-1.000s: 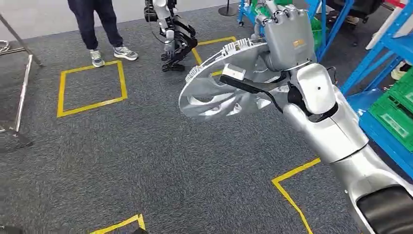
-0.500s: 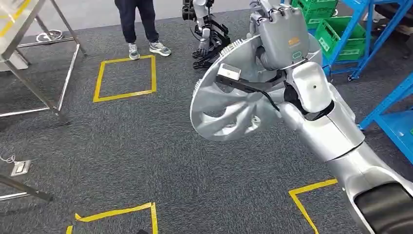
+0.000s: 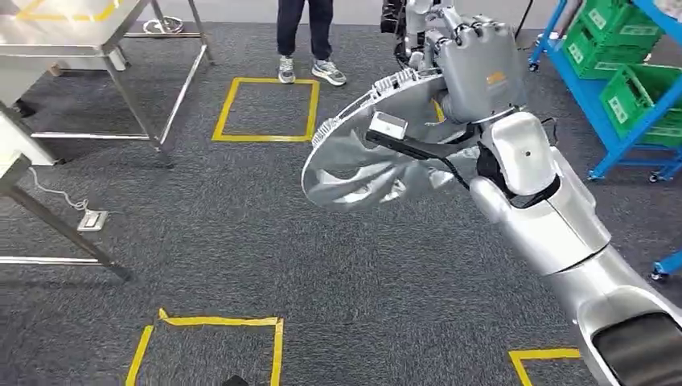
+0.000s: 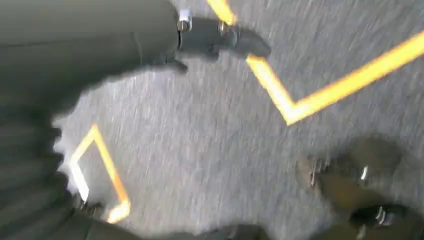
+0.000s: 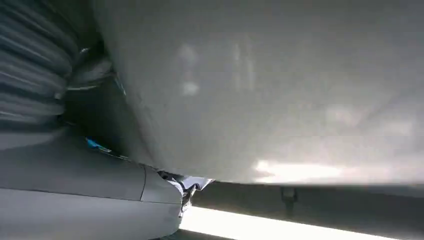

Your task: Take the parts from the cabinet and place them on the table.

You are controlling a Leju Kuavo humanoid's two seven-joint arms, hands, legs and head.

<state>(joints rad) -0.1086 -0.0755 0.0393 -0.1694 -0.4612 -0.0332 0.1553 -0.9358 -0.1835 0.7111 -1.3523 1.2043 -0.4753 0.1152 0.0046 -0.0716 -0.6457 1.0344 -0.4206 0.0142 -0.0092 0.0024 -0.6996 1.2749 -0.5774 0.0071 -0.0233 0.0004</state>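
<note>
- The part is out of the cabinet: the right robot hand [image 3: 476, 68] carries a large silver wheel-cover-like disc [image 3: 378, 153] in the air above the grey carpet [image 3: 241, 241].
- It has not been set down. By my judgement the pick-up half is finished, and the carry and the placing are left.
- A metal tabletop [image 3: 56, 28] shows at the upper left of the head view, well apart from the disc, with open carpet and a yellow taped square [image 3: 265, 108] between them. This is likely the place to deliver the part, though I cannot be sure.
- A blue rack with green crates [image 3: 635, 80] stands on the right side, beyond the arm.
- A person's legs [image 3: 310, 36] stand near the far edge of the taped square.
- Right arm pose: the silver forearm rises from the lower right and reaches forward and up; the robot hand is closed over the upper rim of the disc, its back toward the camera.
- The disc hangs tilted, its spoked face turned down and to the left.
- In the right wrist view the pale surface of the disc [image 5: 280, 85] lies close against the camera.
- The left robot hand [image 4: 210, 40] hangs toward the floor, with dark fingers over the carpet and nothing visibly in them; the blur keeps me from telling whether they are spread or curled.
</note>
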